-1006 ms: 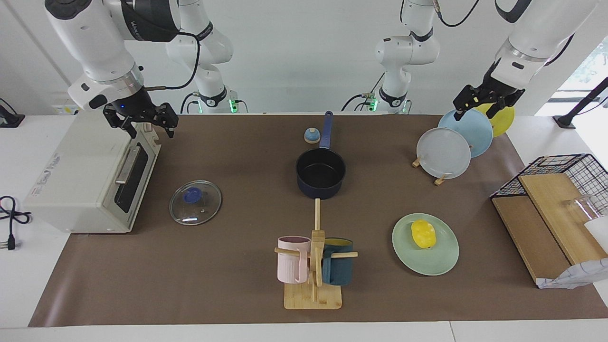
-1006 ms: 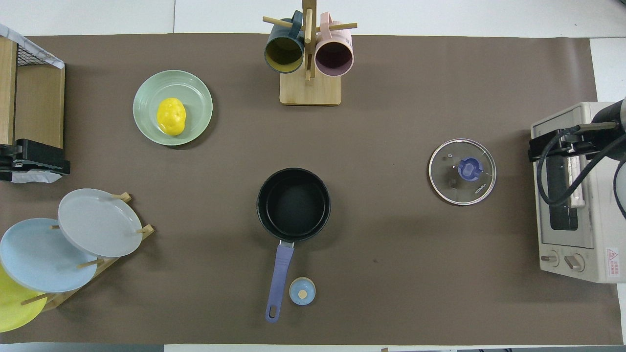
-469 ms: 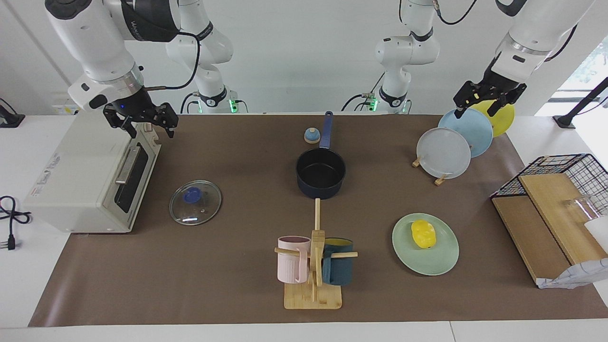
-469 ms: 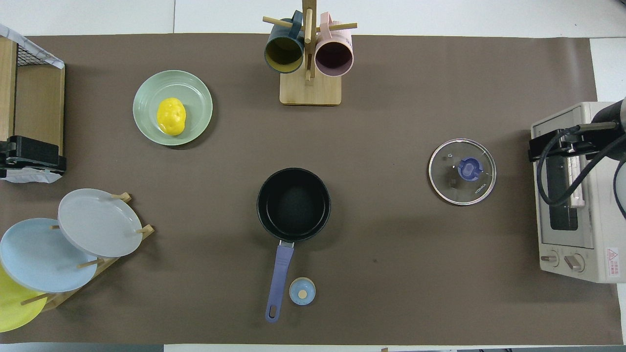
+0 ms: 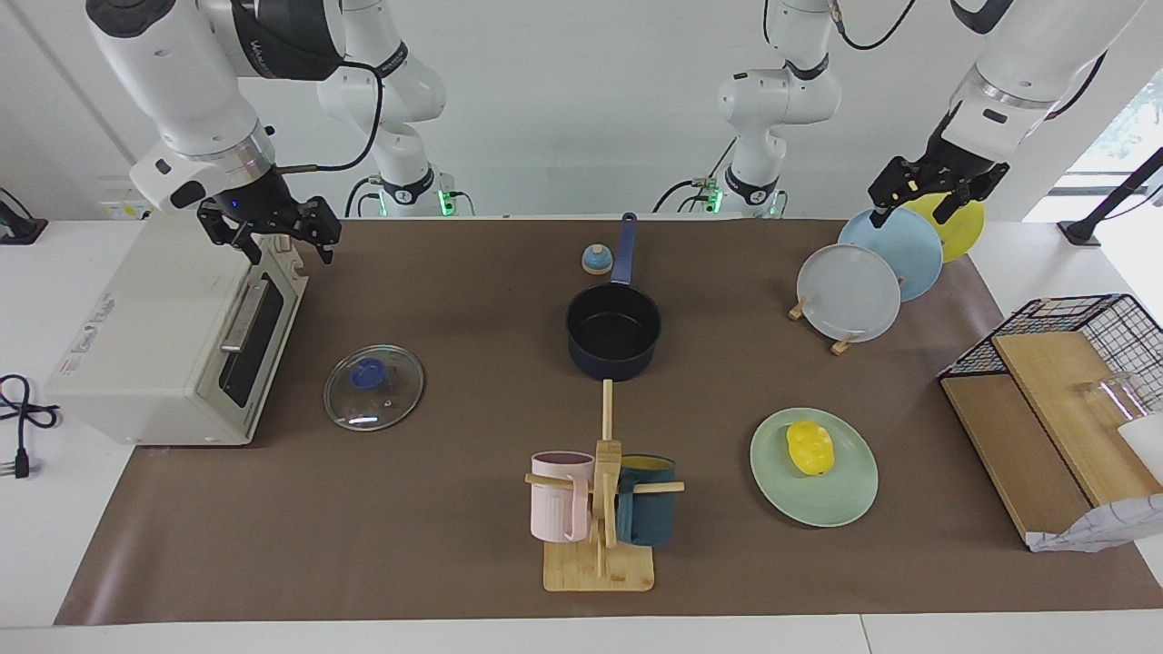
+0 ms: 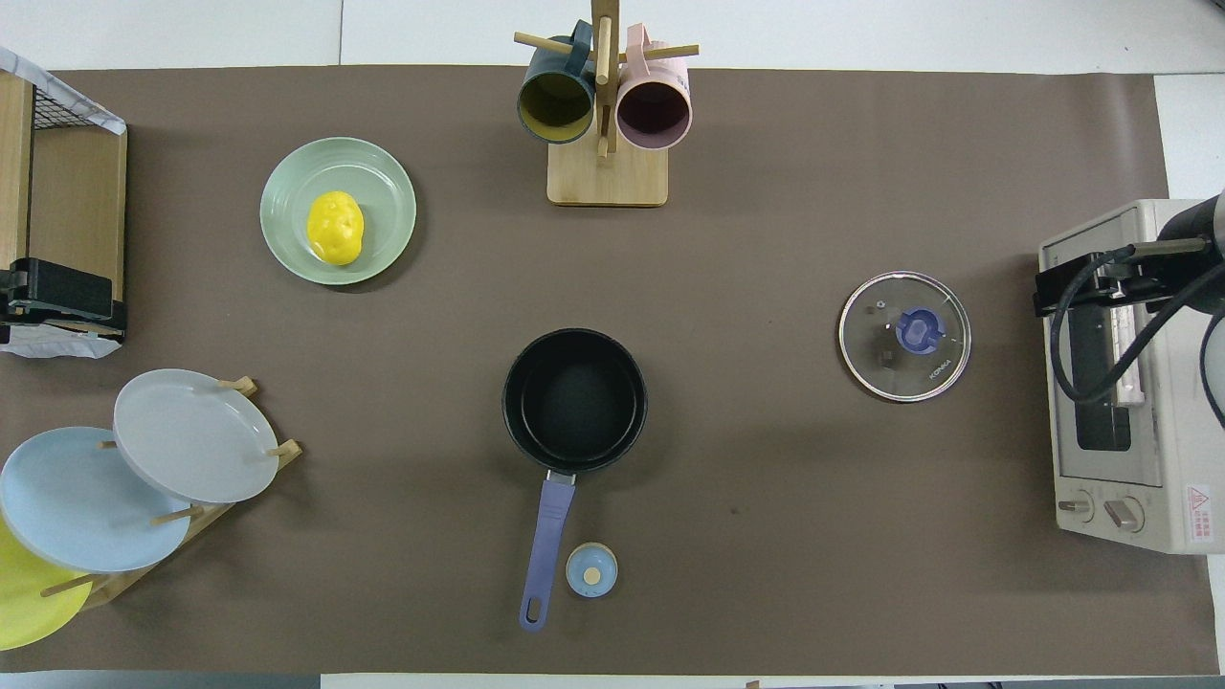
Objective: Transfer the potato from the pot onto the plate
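The yellow potato point(image 5: 809, 448) point(image 6: 335, 227) lies on the pale mint-green plate point(image 5: 847, 505) point(image 6: 287, 182), toward the left arm's end of the table. The navy pot point(image 5: 613, 329) point(image 6: 574, 400) stands mid-table with nothing in it, its long handle point(image 5: 624, 247) point(image 6: 545, 550) pointing toward the robots. My left gripper point(image 5: 909, 211) point(image 6: 62, 297) is open and holds nothing, raised above the rack of plates. My right gripper point(image 5: 273, 238) point(image 6: 1091, 287) is open and holds nothing, waiting over the toaster oven.
A plate rack point(image 5: 849, 292) point(image 6: 196, 435) holds grey-white, light blue and yellow plates. A glass lid point(image 5: 373, 387) point(image 6: 904, 335) lies beside the toaster oven point(image 5: 173, 336) point(image 6: 1120, 459). There are also a mug tree point(image 5: 600, 509) point(image 6: 606, 172), a small blue knob point(image 5: 596, 260) point(image 6: 591, 570), and a wire basket with boards point(image 5: 1063, 381) point(image 6: 57, 172).
My left gripper has risen a little and stayed at the left arm's end of the table. The potato, plate, pot and right arm have not moved.
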